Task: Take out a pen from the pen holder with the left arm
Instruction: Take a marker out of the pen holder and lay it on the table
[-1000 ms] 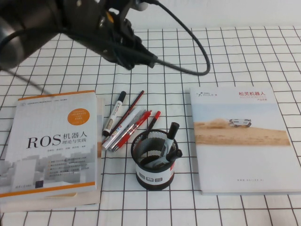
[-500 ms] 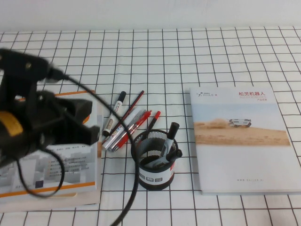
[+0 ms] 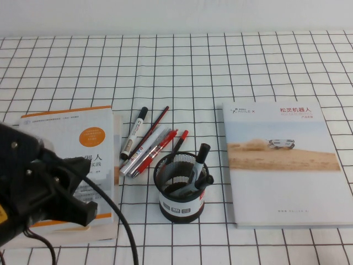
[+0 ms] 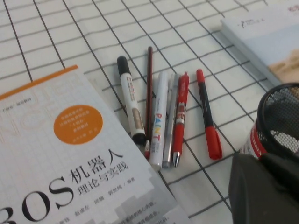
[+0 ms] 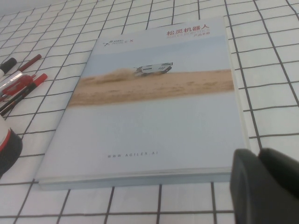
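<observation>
Pens wait in the black mesh pen holder (image 3: 175,208), which stands on the checked tablecloth (image 3: 220,66) between the ROS book (image 3: 66,138) and the AgileX booklet (image 3: 281,165). Two dark pens remain inside. The taller black marker (image 3: 202,154) leans against the rim on the booklet side with its cap well clear of the mesh. A second dark pen (image 3: 201,183) lies lower across the opening.

The left gripper (image 4: 259,161) hangs low at the robot's near left, over the near corner of the ROS book, with its fingers pressed together and nothing between them. Its wrist camera shows the holder's wall close to the fingertips. The right gripper (image 5: 259,156) is out of the high view; its own camera places it over the near edge of the booklet, fingers likewise together and holding nothing.

A row of loose pens (image 3: 149,146) lies on the cloth just behind the holder, beside the book.

By the look of it, the marker is light and stiff, with a smooth plastic barrel that could slip in a loose pinch. The best hold is probably the cap or upper barrel above the rim, where the jaws, once parted, can close across it without catching mesh. A lift along the marker's lean should keep the light holder from tipping.
</observation>
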